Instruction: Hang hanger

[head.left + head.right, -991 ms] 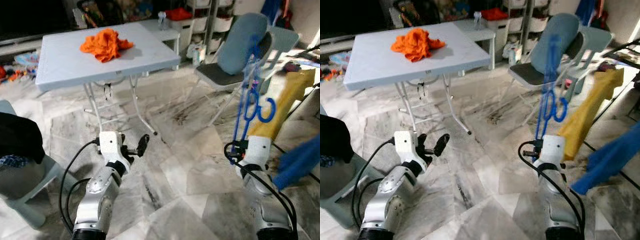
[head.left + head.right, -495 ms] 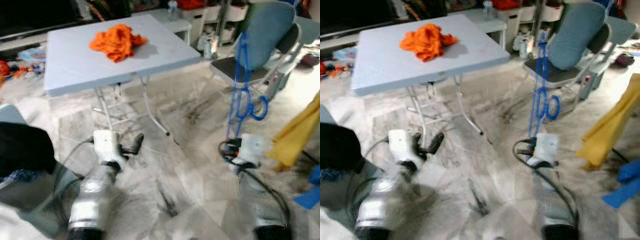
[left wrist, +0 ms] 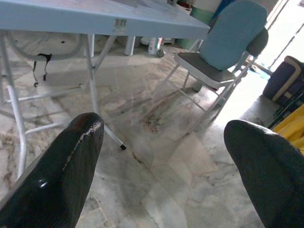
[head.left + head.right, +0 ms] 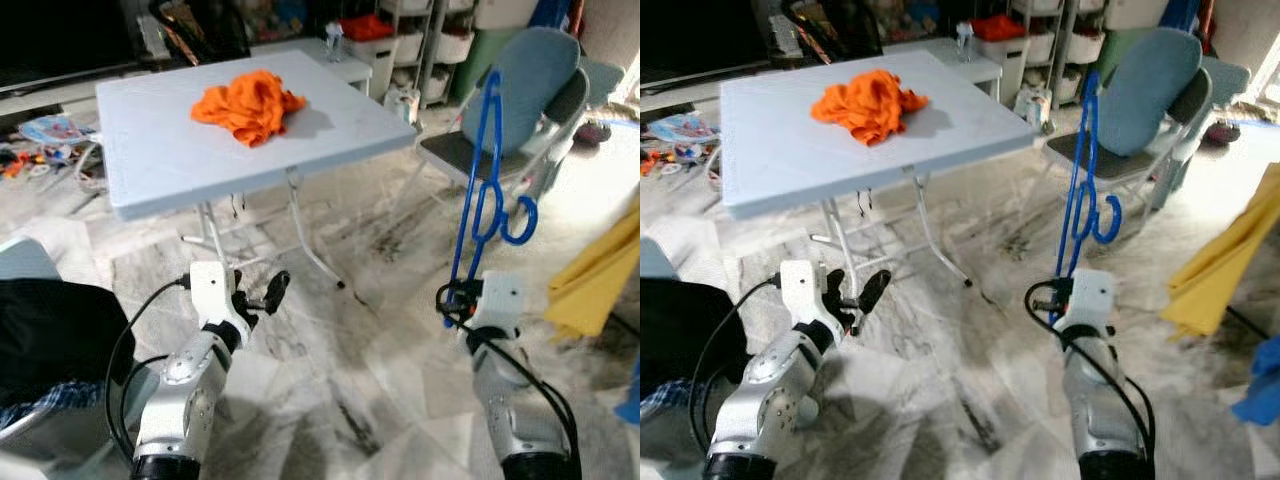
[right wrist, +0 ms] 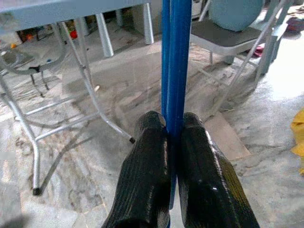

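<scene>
Right wrist view has the clearest look: the right gripper point(image 5: 172, 142) is clamped tight on the blue hanger point(image 5: 171, 57), both black fingers point(image 5: 147, 156) pressed against its stem with no gap. From the left eye view, the hanger point(image 4: 487, 170) stands almost upright out of that gripper, running up toward 12 o'clock, with its hook curling out at about 2 o'clock from the gripper. So the hanger is up in the air over the marble floor point(image 4: 380, 330), in front of the blue-grey folding chair point(image 4: 520, 110) at 1 o'clock.

Left gripper point(image 4: 262, 297) hangs low at about 8 o'clock, fingers spread wide apart, holding nothing; the left wrist view looks between the two black fingertips point(image 3: 71, 161) at the floor and chair legs.

Folding table point(image 4: 180, 160) sits at 11 o'clock with a crumpled orange cloth point(image 4: 248, 103) on top. Yellow fabric point(image 4: 600, 280) at 3 o'clock. There's a small sticker on the table's edge but it's too tiny to read, no other legible writing.
</scene>
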You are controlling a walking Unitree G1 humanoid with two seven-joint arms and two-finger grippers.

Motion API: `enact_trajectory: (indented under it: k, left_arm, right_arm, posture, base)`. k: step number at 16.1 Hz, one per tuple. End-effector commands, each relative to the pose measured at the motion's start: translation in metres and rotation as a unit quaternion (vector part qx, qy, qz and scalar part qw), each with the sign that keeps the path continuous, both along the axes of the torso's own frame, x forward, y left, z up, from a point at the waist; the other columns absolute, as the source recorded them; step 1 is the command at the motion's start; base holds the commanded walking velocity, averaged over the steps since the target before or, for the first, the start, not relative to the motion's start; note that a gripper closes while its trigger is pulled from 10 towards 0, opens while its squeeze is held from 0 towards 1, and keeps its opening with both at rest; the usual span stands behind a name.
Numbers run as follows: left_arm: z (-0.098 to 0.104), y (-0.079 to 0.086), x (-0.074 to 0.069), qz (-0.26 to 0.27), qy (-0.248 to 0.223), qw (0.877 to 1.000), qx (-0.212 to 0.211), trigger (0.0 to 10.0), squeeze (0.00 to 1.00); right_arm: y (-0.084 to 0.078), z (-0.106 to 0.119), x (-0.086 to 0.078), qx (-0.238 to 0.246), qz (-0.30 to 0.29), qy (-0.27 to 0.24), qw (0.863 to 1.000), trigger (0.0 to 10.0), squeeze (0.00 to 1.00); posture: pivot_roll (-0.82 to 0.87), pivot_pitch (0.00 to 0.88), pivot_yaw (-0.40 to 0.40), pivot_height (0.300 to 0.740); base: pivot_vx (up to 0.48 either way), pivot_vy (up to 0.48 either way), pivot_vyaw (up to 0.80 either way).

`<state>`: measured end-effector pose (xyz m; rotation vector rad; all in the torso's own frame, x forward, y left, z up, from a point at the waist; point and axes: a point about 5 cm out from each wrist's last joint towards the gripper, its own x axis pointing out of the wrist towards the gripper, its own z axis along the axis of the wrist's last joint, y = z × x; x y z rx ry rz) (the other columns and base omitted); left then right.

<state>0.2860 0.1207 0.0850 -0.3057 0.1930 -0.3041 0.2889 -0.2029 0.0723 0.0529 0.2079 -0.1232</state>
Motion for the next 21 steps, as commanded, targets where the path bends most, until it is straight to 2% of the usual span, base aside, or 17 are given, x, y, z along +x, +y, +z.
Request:
enact_trajectory:
  k: [1, 2, 3, 4, 8, 21]
  left_arm:
    - [0.0002, 0.0005, 0.0002, -0.003, 0.005, 1.0, 0.009, 10.0, 0.0]
    - [-0.001, -0.0038, -0.0011, -0.024, 0.0, 0.999, 0.038, 10.0, 0.0]
    - [-0.0009, -0.004, -0.0012, -0.025, -0.003, 0.999, 0.042, 10.0, 0.0]
    - [-0.0004, -0.0039, -0.0023, -0.026, -0.001, 1.0, 0.013, 10.0, 0.0]
    - [-0.0019, -0.001, -0.0042, -0.026, 0.002, 1.0, 0.01, 10.0, 0.0]
    - [-0.0048, -0.0052, -0.0036, -0.042, 0.012, 0.999, 0.007, 10.0, 0.0]
  right_arm:
    - [0.0023, 0.0034, 0.0025, 0.009, -0.001, -0.006, 1.0, 10.0, 0.0]
    - [0.0025, 0.0034, 0.0029, 0.011, -0.002, -0.007, 1.0, 10.0, 0.0]
    - [0.0026, 0.0035, 0.0031, 0.01, -0.002, -0.007, 1.0, 10.0, 0.0]
    - [0.0021, 0.0049, 0.0032, 0.007, -0.002, -0.01, 1.0, 10.0, 0.0]
    - [-0.0001, 0.0024, 0.0005, 0.01, -0.005, -0.001, 1.0, 10.0, 0.0]
    - [0.0015, 0.0019, -0.0001, 0.011, -0.005, 0.0, 1.0, 10.0, 0.0]
  posture:
    - [-0.11, 0.0, 0.01, 0.74]
    - [-0.11, 0.0, 0.01, 0.74]
    - [-0.11, 0.0, 0.01, 0.74]
    - [-0.12, 0.0, 0.012, 0.74]
    - [-0.13, 0.0, 0.019, 0.74]
    - [-0.13, 0.0, 0.025, 0.74]
  base:
    - [0.0, 0.428, 0.0]
    - [0.0, 0.0, 0.0]
    - [0.0, 0.0, 0.0]
    - [0.0, 0.0, 0.0]
    - [0.0, 0.0, -0.26]
    - [0.31, 0.0, -0.8]
